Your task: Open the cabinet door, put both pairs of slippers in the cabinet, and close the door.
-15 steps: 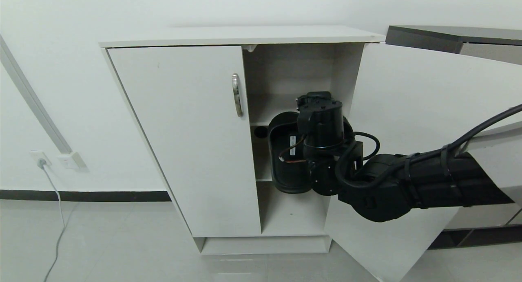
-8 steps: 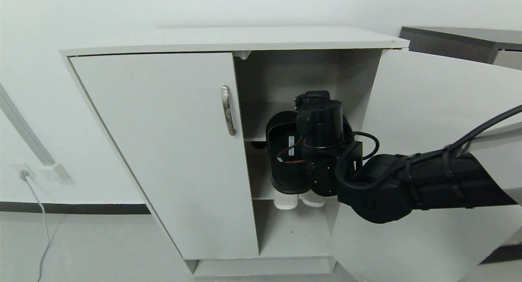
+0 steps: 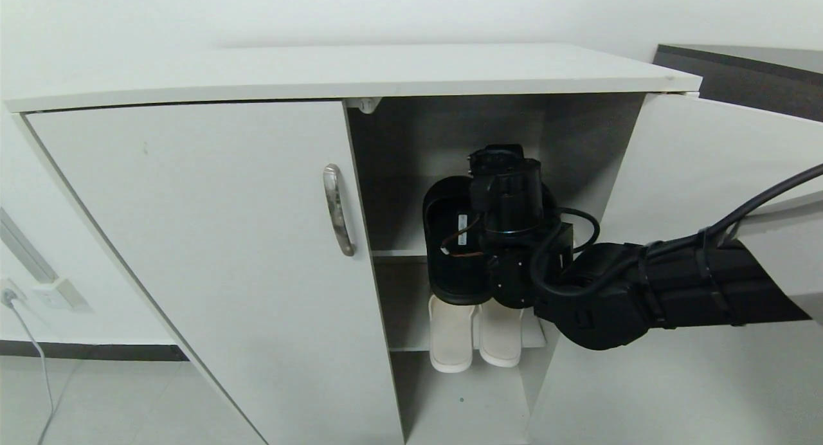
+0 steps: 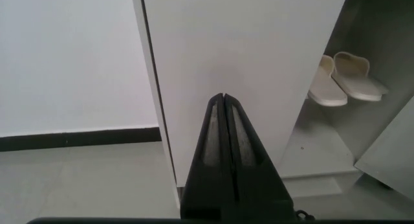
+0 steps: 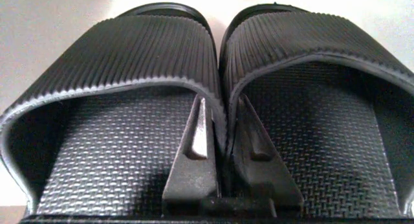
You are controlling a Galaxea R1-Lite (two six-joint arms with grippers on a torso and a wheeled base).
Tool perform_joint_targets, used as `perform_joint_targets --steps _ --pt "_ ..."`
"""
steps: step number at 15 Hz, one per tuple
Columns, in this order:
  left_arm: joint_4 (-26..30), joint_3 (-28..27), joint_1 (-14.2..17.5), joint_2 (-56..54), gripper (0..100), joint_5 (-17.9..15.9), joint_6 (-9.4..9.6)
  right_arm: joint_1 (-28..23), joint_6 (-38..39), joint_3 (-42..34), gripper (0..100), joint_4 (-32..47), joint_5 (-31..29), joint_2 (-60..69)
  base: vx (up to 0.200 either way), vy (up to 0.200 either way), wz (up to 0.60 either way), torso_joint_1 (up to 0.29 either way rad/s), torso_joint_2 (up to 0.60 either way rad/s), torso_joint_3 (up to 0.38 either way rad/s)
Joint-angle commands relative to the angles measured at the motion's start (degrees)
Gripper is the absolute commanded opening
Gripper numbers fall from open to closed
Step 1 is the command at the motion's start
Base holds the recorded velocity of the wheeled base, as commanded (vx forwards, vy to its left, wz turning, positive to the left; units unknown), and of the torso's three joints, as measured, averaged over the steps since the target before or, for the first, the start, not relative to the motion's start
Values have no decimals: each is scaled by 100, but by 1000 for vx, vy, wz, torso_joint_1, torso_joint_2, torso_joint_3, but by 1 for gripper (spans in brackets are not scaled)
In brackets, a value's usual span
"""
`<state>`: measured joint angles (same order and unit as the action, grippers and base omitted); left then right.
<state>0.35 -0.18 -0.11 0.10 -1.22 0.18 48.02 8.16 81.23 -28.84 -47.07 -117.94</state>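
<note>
Right wrist view: slippers (image 5: pixel 129 68) in gripper (image 5: pixel 223 130)

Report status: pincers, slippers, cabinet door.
Right pincer shut on black slippers, before cabinet. Left pincer shut, empty. White slippers inside. Right door open.

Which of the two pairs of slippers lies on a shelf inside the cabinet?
The white pair, lying side by side on the lower shelf. The black pair is instead clamped in the right tool.
</note>
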Motion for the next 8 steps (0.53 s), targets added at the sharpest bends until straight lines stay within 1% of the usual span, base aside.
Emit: perform_joint_targets --steps 1,5,8 --pt "0 1 -7 -1 0 -1 -1 -29 2 7 0 -7 5 -62 0 0 0 0 0 0" --pt "0 1 -7 -1 0 -1 -9 -82 -7 25 0 -16 22 -115 0 0 0 0 0 0" --pt "0 1 2 -1 0 -1 -9 -170 -60 253 0 -7 180 -255 0 0 0 0 0 0"
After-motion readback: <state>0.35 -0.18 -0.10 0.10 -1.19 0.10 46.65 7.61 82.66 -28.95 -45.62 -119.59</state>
